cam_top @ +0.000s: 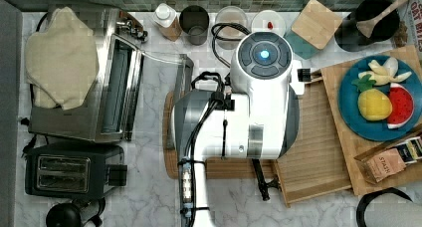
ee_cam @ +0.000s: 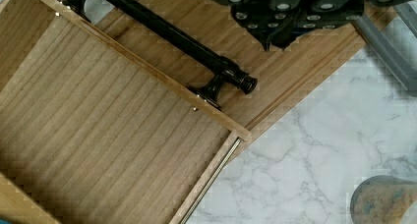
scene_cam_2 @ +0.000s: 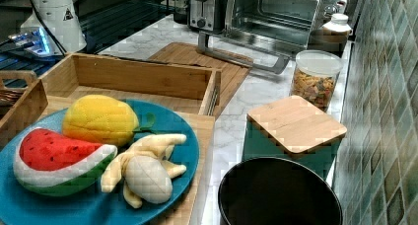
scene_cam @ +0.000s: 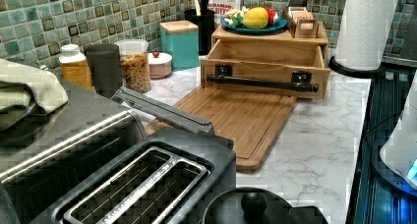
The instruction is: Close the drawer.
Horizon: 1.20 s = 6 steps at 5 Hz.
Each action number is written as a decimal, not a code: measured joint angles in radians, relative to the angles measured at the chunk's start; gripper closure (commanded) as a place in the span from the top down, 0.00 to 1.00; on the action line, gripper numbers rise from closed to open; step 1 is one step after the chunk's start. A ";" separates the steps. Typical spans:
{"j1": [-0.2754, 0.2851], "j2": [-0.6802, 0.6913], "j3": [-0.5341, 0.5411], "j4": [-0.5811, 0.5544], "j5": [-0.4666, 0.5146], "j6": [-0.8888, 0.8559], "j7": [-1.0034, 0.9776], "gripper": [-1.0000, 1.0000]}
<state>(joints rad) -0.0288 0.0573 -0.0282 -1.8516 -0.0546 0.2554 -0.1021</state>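
Light-wood and ribbed across its bottom, the drawer (ee_cam: 103, 135) lies directly under the wrist camera, pulled well out of its wooden box (scene_cam: 270, 35). Its black bar handle (ee_cam: 167, 35) runs along the front panel, above the cutting board (scene_cam: 236, 118) on the marble counter (scene_cam: 319, 135). The gripper (ee_cam: 280, 35) hangs just past that handle, over the board; its jaws are closed and holding nothing. Farther back, a blue plate (scene_cam: 253, 27) of toy fruit sits on top of the box.
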 measured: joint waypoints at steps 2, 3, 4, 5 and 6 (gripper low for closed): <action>0.000 0.021 0.000 -0.007 0.000 0.010 0.000 0.00; 0.000 0.014 0.000 -0.041 -0.011 0.061 -0.046 0.00; 0.001 -0.003 0.007 -0.083 -0.013 0.070 -0.161 0.00; 0.003 -0.031 0.032 -0.156 -0.014 0.106 -0.306 0.00; 0.019 -0.069 0.055 -0.260 -0.013 0.202 -0.414 0.00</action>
<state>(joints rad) -0.0102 -0.0121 0.0272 -2.1113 -0.0676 0.4570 -0.5161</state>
